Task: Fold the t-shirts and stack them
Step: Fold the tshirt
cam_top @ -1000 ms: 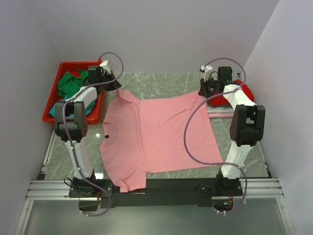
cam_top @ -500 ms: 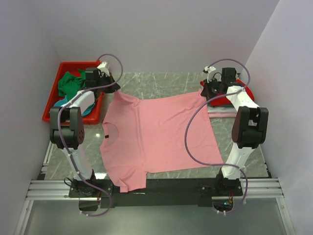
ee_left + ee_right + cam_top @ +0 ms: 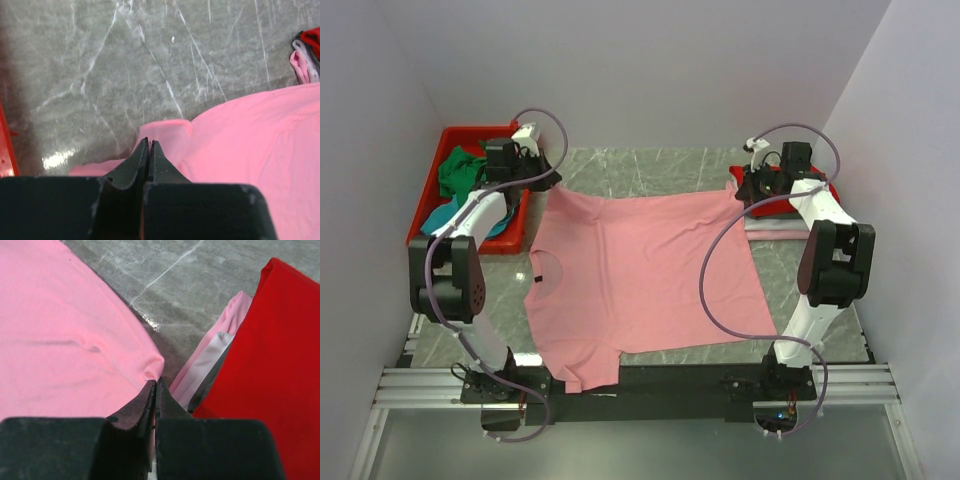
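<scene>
The left arm [image 3: 485, 340], at 7 o'clock in the top view, and the right arm [image 3: 800, 320], at 5 o'clock, are built alike: white tubular links between bulky black joint housings. A lilac cable [image 3: 701, 285] loops loosely off each (the right one longer). The left gripper [image 3: 149, 145] and right gripper [image 3: 155, 386] have matte black wedge fingers on blocky black bodies with pale nicks.

No readable text, brand, number or sign anywhere. The dark neck label [image 3: 535, 278] at the collar of the salmon t-shirt [image 3: 640, 270] is too small to read.
</scene>
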`<control>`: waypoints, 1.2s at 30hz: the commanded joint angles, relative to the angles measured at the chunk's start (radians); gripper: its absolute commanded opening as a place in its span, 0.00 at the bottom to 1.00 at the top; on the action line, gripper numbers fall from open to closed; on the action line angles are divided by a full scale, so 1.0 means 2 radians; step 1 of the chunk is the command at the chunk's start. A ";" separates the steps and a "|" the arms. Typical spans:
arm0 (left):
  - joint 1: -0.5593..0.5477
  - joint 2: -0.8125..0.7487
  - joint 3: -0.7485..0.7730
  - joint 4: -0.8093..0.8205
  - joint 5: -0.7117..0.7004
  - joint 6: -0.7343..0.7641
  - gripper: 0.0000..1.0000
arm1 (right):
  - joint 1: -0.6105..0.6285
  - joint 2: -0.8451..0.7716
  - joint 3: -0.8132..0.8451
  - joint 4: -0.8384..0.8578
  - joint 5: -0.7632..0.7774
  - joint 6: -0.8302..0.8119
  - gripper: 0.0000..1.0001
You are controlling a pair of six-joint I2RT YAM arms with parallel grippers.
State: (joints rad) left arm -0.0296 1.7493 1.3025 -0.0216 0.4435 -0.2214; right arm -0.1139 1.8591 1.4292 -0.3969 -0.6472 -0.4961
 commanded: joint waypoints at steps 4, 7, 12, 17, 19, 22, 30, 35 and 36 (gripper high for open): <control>0.000 -0.048 -0.022 -0.018 -0.012 0.016 0.01 | -0.007 -0.025 -0.009 0.013 -0.016 -0.004 0.00; 0.000 -0.062 -0.030 -0.025 -0.015 0.019 0.01 | -0.010 -0.025 -0.012 0.014 -0.018 -0.004 0.00; 0.000 -0.088 -0.048 -0.032 -0.012 0.016 0.01 | -0.010 -0.025 -0.014 0.015 -0.019 -0.004 0.00; 0.000 -0.117 -0.061 -0.049 -0.011 0.014 0.01 | -0.010 -0.019 -0.011 0.013 -0.025 -0.004 0.00; 0.000 -0.130 -0.075 -0.050 -0.011 0.012 0.01 | -0.010 -0.016 -0.008 0.013 -0.027 -0.003 0.00; 0.000 -0.138 -0.091 -0.048 -0.009 0.010 0.01 | -0.009 -0.012 -0.004 0.011 -0.028 -0.001 0.00; 0.000 -0.144 -0.096 -0.051 0.005 0.003 0.01 | -0.004 0.007 0.012 0.003 -0.013 -0.009 0.00; 0.000 -0.149 -0.101 -0.054 0.013 0.000 0.01 | 0.002 0.021 0.025 0.007 -0.002 -0.010 0.00; 0.000 -0.150 -0.103 -0.054 0.014 0.000 0.01 | 0.002 0.024 0.027 0.007 -0.001 -0.009 0.00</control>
State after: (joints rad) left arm -0.0296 1.4982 1.1088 -0.1413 0.4351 -0.2081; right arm -0.1173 1.8851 1.4349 -0.3973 -0.6632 -0.5003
